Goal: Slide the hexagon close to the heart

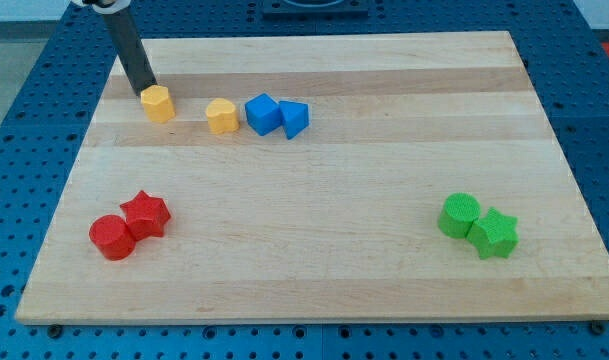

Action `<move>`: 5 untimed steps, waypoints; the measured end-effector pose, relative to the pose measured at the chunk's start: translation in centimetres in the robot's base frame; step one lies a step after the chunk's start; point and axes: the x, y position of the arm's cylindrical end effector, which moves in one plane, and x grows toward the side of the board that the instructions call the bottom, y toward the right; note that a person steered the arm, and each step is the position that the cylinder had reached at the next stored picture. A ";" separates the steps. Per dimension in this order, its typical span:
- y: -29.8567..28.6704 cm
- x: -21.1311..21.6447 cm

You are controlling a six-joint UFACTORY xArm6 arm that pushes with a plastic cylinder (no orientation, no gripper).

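Nearest, a red cylinder (111, 237) touches a red star (146, 213); a green cylinder (459, 214) touches a green star (495, 233). Farther up — blue cube (262, 113), blue triangular block (294, 119), yellow heart (221, 116), then the yellow hexagon (158, 103), apart. My tip (146, 92) — a bare rod, no pincer — touches the hexagon's upper-left.

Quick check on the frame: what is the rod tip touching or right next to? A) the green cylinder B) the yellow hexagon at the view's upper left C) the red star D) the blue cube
B: my tip sits at the upper-left edge of the yellow hexagon, which lies apart from the yellow heart to its right; the blue, red and green blocks are all well away from it.
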 end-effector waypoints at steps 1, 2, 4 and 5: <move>-1.6 -0.5; 0.6 2.3; 5.1 4.2; 1.3 3.6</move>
